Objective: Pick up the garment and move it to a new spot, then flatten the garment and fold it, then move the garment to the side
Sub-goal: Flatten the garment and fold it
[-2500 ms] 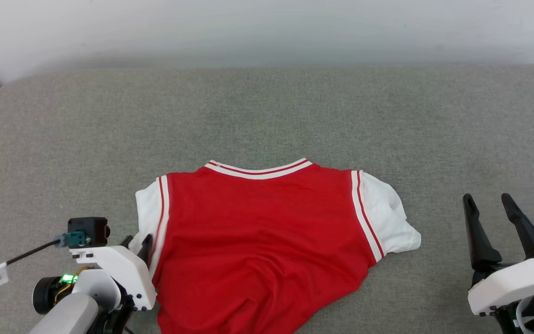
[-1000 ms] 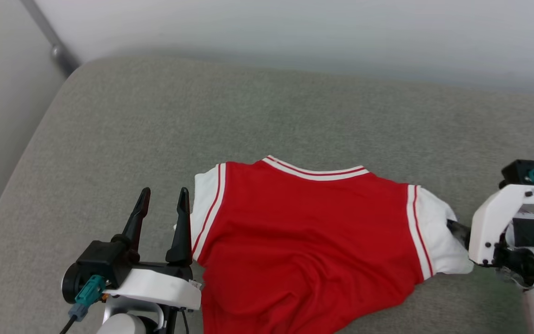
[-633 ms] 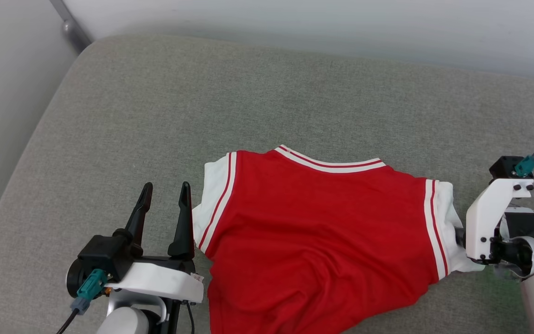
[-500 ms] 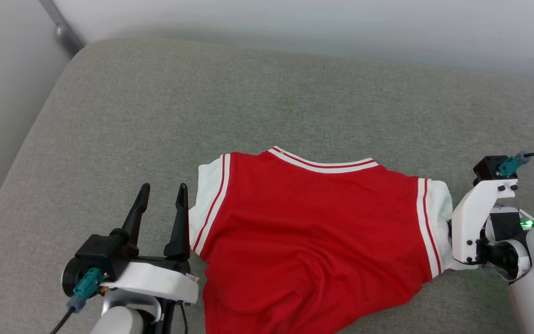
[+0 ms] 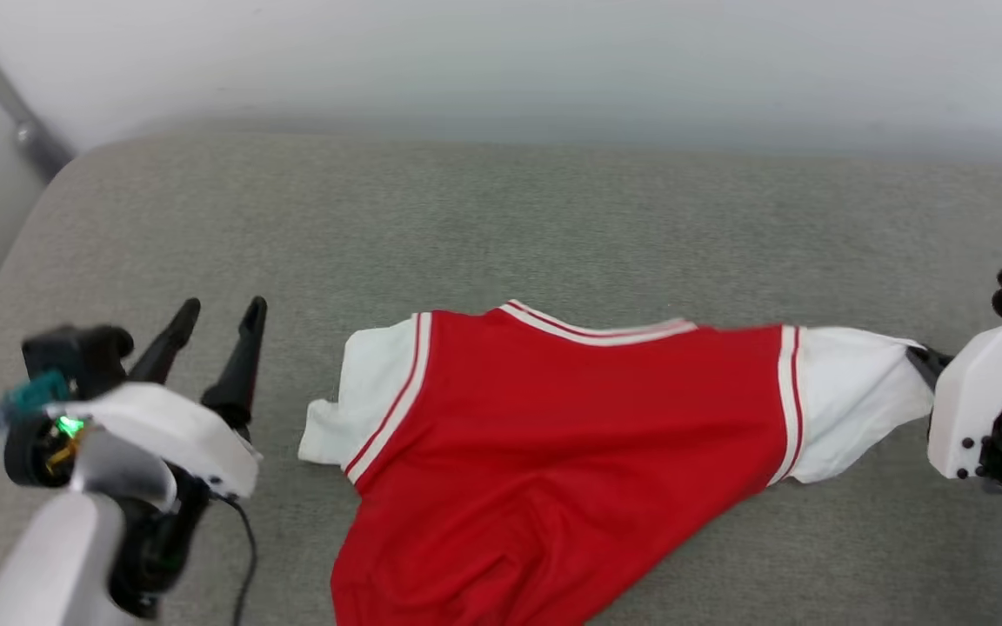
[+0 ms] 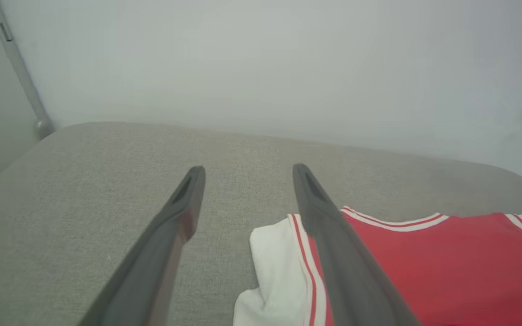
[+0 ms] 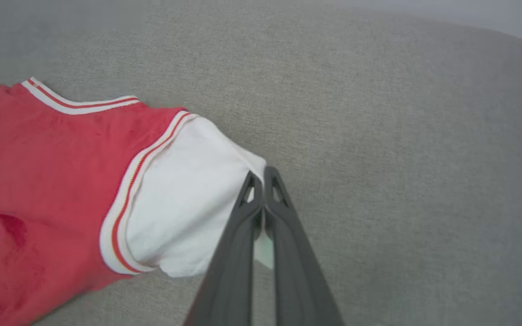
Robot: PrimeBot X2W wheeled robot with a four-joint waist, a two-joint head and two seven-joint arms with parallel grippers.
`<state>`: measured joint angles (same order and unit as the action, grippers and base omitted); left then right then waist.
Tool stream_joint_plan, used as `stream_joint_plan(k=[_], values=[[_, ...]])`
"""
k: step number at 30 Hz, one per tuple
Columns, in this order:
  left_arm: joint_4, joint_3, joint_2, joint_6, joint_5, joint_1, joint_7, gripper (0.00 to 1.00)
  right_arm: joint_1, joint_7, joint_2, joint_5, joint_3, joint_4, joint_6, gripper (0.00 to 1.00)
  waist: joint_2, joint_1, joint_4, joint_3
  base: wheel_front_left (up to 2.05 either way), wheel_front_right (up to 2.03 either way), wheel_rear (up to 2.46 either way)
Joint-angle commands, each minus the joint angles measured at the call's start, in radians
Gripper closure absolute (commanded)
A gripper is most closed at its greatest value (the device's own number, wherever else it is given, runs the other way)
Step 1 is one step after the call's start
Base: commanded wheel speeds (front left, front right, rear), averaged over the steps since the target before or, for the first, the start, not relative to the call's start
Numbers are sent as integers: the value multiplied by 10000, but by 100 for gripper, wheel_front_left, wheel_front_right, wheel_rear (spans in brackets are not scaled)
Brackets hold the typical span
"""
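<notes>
Two grippers, one garment. The right gripper (image 7: 263, 174) is clenched on the tip of one white sleeve (image 7: 188, 194) at the right edge of the head view, with the sleeve stretched toward it. The left gripper (image 5: 221, 306) stands spread wide at the lower left, grasping nothing and clear of the other sleeve. The red garment (image 5: 571, 417) lies low and centre on the grey fabric surface (image 5: 501, 226).
</notes>
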<state>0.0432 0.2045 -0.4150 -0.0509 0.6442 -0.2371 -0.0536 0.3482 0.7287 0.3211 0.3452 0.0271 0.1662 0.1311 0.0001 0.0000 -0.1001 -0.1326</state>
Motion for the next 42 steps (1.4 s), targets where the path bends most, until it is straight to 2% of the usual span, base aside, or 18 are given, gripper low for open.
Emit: stream_joint_plan(k=[1,4,5,10,18,23,24,25,26,27,32,42], values=[[162,41,-259,209,205,-296,-604,0,-203,106,-136,-62,152,-309,-7,100,-1,0,297,-80,0,0,0],[627,288,-794,649,629,-1007,-2102,0,-433,331,-336,-173,413,-955,-7,100,-1,0,629,-320,0,0,0],[1059,505,-1071,929,857,-1449,-3068,0,-537,435,-464,-253,470,-1280,-7,100,-1,0,859,-526,0,0,0],[2000,1127,-1395,1393,1180,-2399,-4760,0,-625,594,-823,-279,488,-1712,-7,100,-1,0,1375,-1140,0,0,0],[3599,1735,-1449,1634,1531,-3428,-6233,0,-410,486,-1123,-243,332,-1838,-7,100,-1,0,1924,-1914,0,0,0],[4458,2099,-1222,1680,1756,-3527,-6909,0,-302,397,-1139,-177,277,-1717,-7,100,-1,0,2037,-2103,0,0,0],[4647,2190,-1147,1690,1800,-3514,-7104,13,-269,370,-1134,-172,265,-1682,-7,100,-1,0,2060,-2128,0,0,0],[4814,2261,-1038,1685,1898,-3485,-7309,43,-219,349,-1141,-177,243,-1649,-7,100,-1,0,2084,-2146,0,0,0],[4939,2344,-951,1692,1962,-3451,-7503,64,-183,333,-1146,-184,243,-1610,-7,100,-1,0,2099,-2151,0,0,0],[5002,2411,-879,1706,2032,-3455,-7611,100,-148,316,-1149,-182,237,-1582,-7,100,-1,0,2107,-2154,0,0,0],[4975,2527,-816,1763,1962,-3765,-7357,100,21,227,-962,-281,213,-1490,-7,100,-1,0,1972,-1954,0,0,0],[4811,2476,-1170,1703,747,-5238,-5348,100,740,194,-322,-442,219,-1140,-9,100,-1,0,1319,-754,0,0,0]])
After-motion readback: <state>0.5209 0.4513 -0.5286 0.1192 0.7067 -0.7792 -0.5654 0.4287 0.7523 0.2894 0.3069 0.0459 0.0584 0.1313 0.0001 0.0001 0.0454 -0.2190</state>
